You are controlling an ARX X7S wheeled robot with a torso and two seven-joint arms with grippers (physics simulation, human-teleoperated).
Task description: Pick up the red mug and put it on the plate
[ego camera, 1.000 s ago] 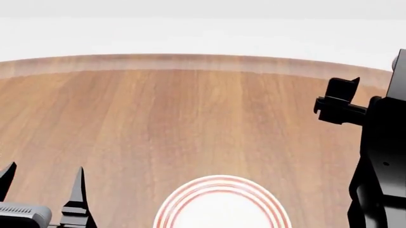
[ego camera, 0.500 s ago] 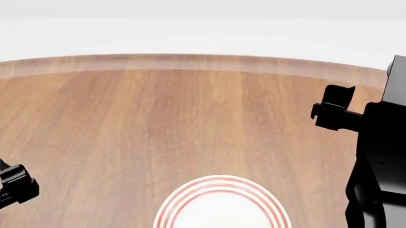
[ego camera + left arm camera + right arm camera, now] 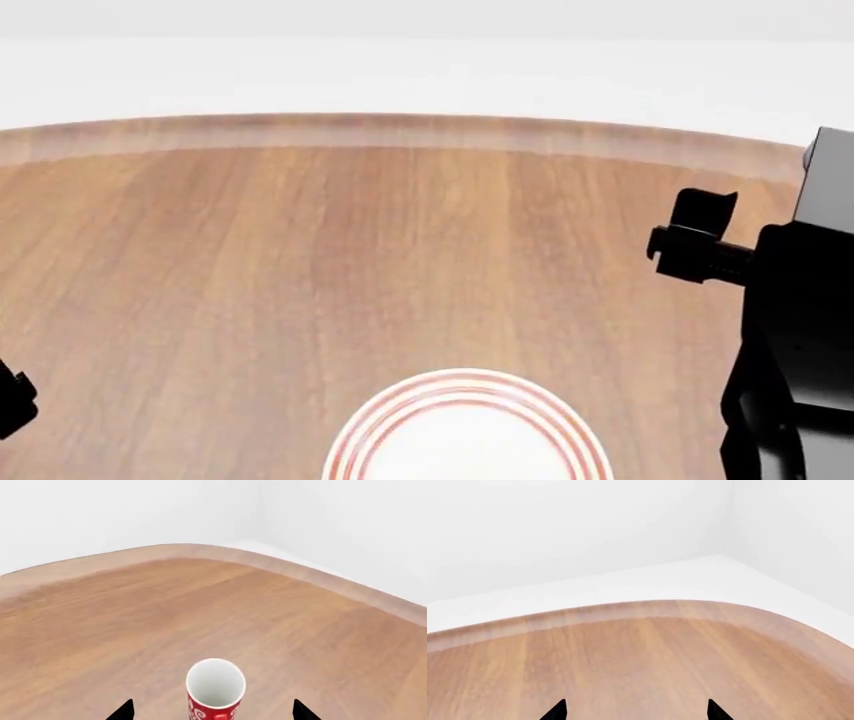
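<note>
The red mug (image 3: 215, 690), red with a white floral pattern and white inside, stands upright on the wooden table in the left wrist view. It sits between the two spread fingertips of my left gripper (image 3: 213, 713), which is open; neither fingertip touches it. The plate (image 3: 461, 380), white with red rings at its rim, lies at the near middle of the head view, partly cut off. The mug does not show in the head view. My right gripper (image 3: 635, 711) is open and empty over bare table.
The round wooden table (image 3: 400, 250) ends in a curved far edge (image 3: 400, 125) with white floor beyond. My right arm (image 3: 794, 340) stands tall at the right of the head view. Only a corner of my left arm (image 3: 11, 400) shows at the left edge.
My left arm has withdrawn toward the left edge of the head view, almost out of sight. My right arm has shifted slightly left. The plate has not moved.
</note>
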